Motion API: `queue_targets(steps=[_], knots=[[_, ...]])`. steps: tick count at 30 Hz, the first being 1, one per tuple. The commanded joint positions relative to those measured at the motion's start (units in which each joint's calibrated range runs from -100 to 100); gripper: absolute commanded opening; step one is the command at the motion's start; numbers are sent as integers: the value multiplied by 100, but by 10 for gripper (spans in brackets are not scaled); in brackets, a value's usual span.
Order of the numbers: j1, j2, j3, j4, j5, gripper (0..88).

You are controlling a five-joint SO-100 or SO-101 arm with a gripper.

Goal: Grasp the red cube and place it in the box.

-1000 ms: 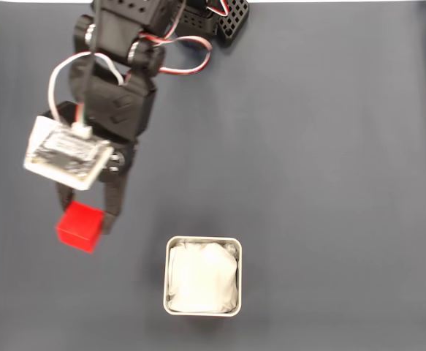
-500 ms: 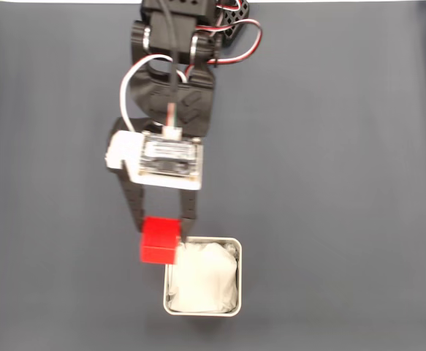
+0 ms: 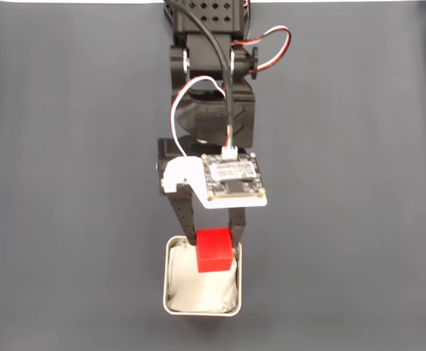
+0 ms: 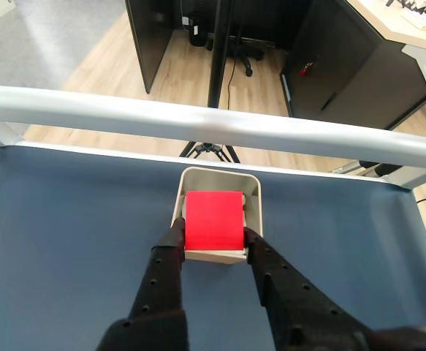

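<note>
Gripper, fixed view: gripper (image 3: 213, 240) points down-frame from the arm's base at the top edge; its 2 black fingers (image 3: 186, 219) clench the red cube (image 3: 215, 250); a white circuit board (image 3: 232, 179) rides on the wrist
Cube, fixed view: held over the upper part of the box (image 3: 169, 257), overlapping the box's top rim; the white wrinkly lining (image 3: 198, 289) shows below it
Table, fixed view: dark mat (image 3: 359, 205) surrounds the box
Gripper, wrist view: gripper (image 4: 213, 240) enters from the bottom edge; 1 finger (image 4: 167, 259) presses each side of the red cube (image 4: 213, 219)
Cube, wrist view: sits inside the outline of the box (image 4: 252, 191), hiding most of the box's interior; whether it touches the lining cannot be told
Beyond the box, wrist view: a pale rail (image 4: 198, 121) crosses the frame; wooden floor (image 4: 176, 73) and dark furniture lie past it
</note>
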Motion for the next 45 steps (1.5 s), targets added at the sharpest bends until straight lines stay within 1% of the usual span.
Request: queue_targets(steps=[1, 17, 34, 45], knots=[[-112, 129, -438, -168, -29, 68], [-84, 1039, -1113, -291, -210, 67], [101, 1117, -1086, -291, -327, 65], [207, 1143, -1077, -291, -322, 65]])
